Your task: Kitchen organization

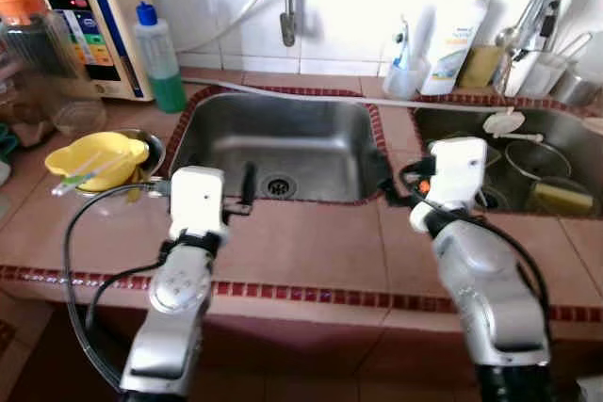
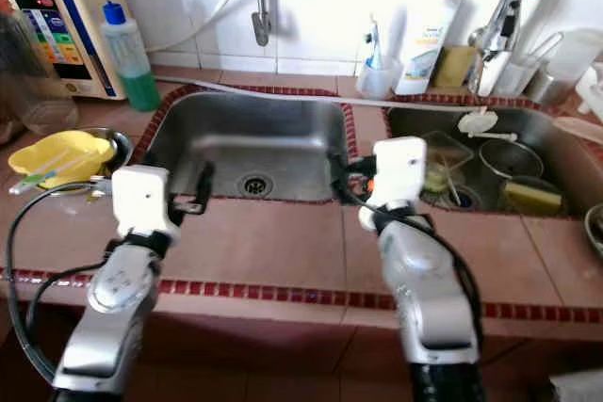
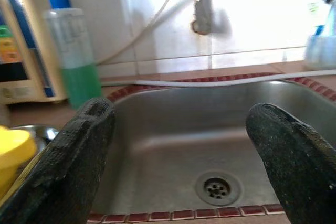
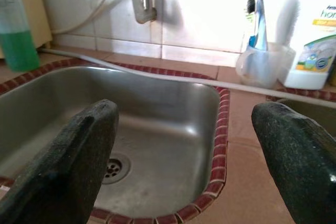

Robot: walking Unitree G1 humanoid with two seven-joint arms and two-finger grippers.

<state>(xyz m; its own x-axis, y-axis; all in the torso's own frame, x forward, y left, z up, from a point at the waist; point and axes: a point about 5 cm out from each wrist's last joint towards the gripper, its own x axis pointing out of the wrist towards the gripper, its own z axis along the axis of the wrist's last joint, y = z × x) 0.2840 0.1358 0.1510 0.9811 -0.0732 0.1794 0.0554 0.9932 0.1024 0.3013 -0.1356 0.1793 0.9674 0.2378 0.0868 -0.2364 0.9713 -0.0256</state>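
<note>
My left gripper is open and empty, held over the tiled counter at the front edge of the empty steel left sink. My right gripper is also open and empty, over the tiled strip between that sink and the right sink. The right sink holds a glass bowl, a yellow sponge and other dishes. A yellow bowl rests in a metal bowl on the counter to the left.
A green soap bottle and a water purifier stand at the back left. A tap, a white hose, a toothbrush cup, a white detergent bottle and a utensil holder line the back wall.
</note>
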